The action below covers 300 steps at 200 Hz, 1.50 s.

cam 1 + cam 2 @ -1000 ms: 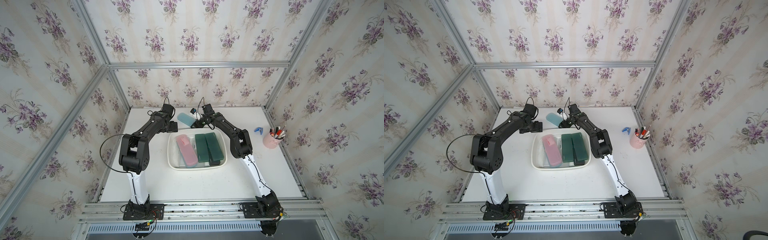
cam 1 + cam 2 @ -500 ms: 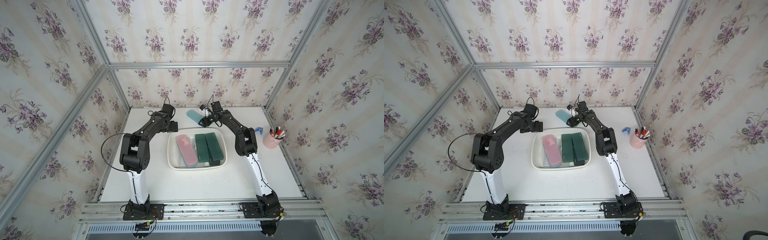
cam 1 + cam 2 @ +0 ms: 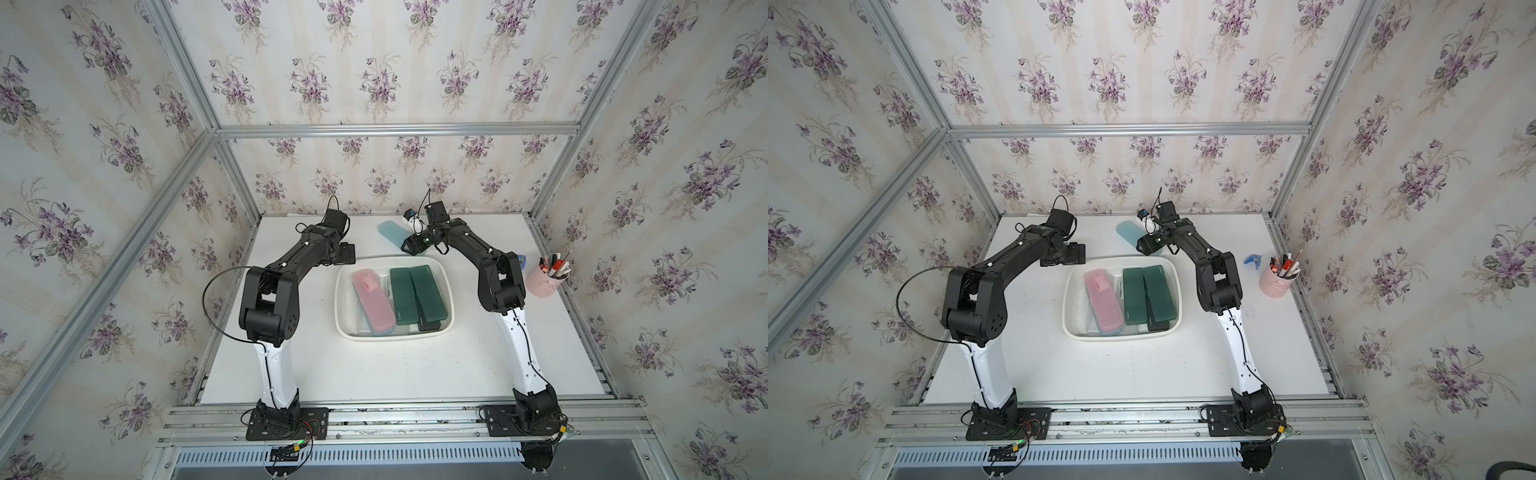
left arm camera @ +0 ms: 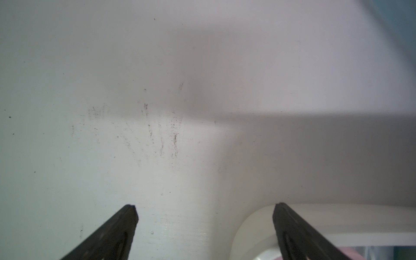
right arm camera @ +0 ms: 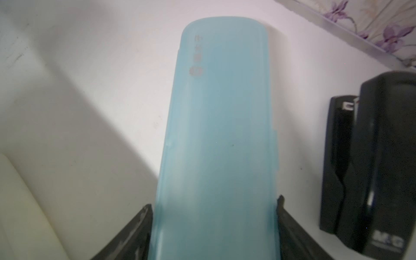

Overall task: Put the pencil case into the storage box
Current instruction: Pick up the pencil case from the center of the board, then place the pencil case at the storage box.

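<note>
Pencil case (image 5: 216,112), blue, clamped in right gripper (image 5: 213,201)

White table (image 3: 374,374), storage box (image 3: 344,299), pen cup (image 3: 544,286)

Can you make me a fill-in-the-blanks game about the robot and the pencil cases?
1. The pencil case in the right gripper is light ___.
2. The left gripper is open and holds ___.
3. The storage box holds one pink case and ___ dark green cases.
4. The cup is ___.

Missing words: blue; nothing; two; pink.
</note>
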Each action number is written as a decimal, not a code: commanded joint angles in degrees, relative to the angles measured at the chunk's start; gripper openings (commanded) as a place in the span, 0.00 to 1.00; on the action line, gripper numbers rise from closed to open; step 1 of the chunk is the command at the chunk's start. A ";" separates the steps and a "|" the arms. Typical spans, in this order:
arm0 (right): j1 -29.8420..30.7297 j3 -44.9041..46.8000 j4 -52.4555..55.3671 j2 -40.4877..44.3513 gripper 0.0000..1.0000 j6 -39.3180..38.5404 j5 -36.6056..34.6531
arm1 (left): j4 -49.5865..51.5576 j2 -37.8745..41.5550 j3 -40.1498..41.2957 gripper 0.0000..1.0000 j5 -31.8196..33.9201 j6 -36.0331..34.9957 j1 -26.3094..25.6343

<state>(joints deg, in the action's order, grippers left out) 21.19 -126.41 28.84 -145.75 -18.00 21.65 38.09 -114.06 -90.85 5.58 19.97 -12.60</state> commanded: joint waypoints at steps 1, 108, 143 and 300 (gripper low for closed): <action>-0.06 0.04 -2.37 2.66 0.71 1.08 -0.64 | 1.56 0.63 0.68 0.99 -0.66 -0.71 0.17; 0.08 8.59 -2.79 13.49 0.69 3.86 -1.87 | 0.52 2.90 3.22 0.99 -1.10 -0.27 0.61; 0.29 22.52 -6.59 24.31 0.69 6.69 -3.01 | 0.29 5.07 4.88 0.99 -1.80 0.25 0.63; 21.11 70.68 -17.75 57.47 0.68 30.92 -16.48 | -4.44 19.79 24.25 0.99 -3.12 2.71 0.58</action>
<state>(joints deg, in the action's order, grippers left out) 39.03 -55.31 15.07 -86.37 7.51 9.87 34.89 -95.31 -67.79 2.61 22.09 -12.05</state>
